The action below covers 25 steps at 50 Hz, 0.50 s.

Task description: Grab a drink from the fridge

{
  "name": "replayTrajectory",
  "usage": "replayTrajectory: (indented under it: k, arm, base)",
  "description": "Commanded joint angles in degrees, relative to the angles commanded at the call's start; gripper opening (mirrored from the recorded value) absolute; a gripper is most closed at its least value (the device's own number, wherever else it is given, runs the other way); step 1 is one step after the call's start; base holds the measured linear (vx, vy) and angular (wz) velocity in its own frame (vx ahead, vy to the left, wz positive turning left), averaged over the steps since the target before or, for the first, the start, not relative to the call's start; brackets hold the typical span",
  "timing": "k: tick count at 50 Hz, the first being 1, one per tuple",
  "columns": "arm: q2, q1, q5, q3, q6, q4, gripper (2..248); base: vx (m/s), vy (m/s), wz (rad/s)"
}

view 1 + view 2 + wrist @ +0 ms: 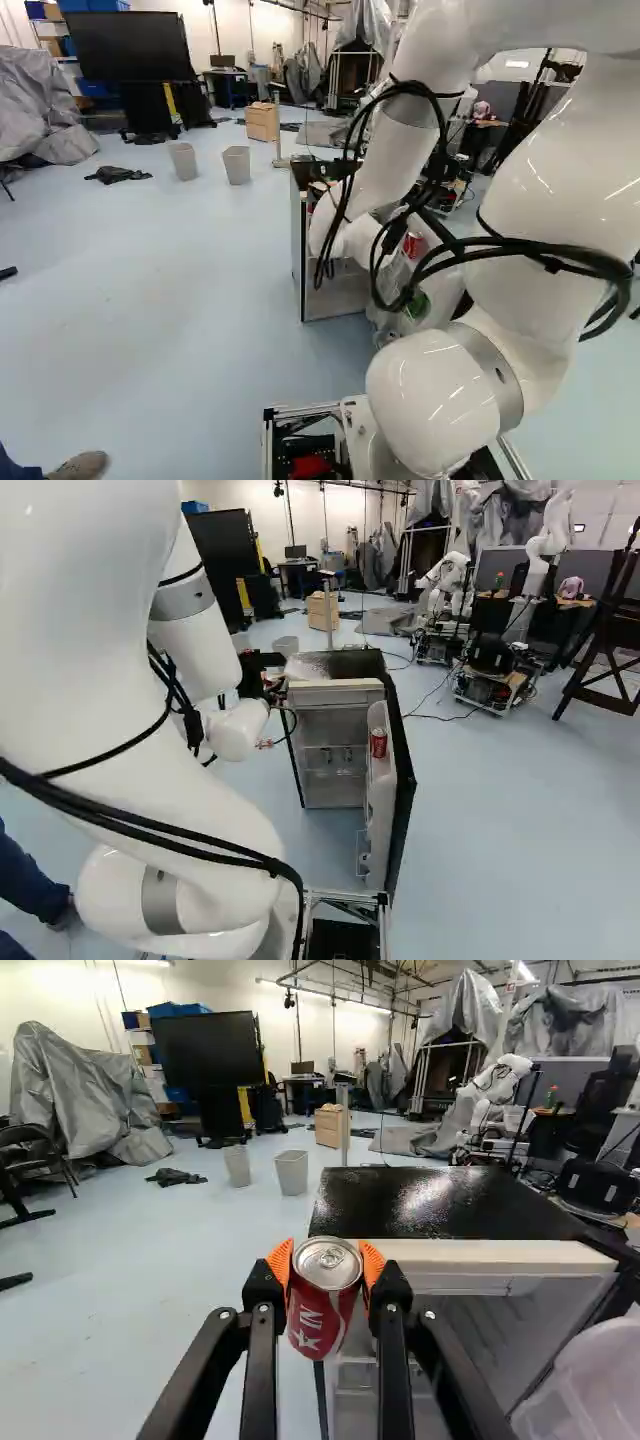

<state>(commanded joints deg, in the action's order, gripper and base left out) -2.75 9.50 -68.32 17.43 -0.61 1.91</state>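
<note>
In the right base view my gripper [262, 670] shows partly behind the arm, by the near-left top edge of the fridge [345, 664]. The wrist view has my gripper [326, 1265] shut on a red can [322, 1305], an orange pad against either side. The can is roughly upright, its silver lid showing, in front of the fridge's black top [440, 1203] and beside its open compartment. The fridge door [400, 800] stands open, with another red can [379, 743] in its upper shelf. Through the arm's gap in the left base view, something green [417, 305] shows lower on the door.
Two grey bins [237, 165] and a wooden box [262, 121] stand beyond the fridge. Another robot [447, 585] is at the back right. A person's shoe [80, 467] shows at the near left. A dark stand [612, 630] is at the far right of the right base view.
</note>
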Motion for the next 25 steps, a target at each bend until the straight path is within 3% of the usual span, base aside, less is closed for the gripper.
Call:
replayTrajectory:
  k: [25]
  arm:
    - [-1.78,-5.34,0.83,1.87,0.00,-6.18,93]
  base:
    - [0.000,0.000,0.000]
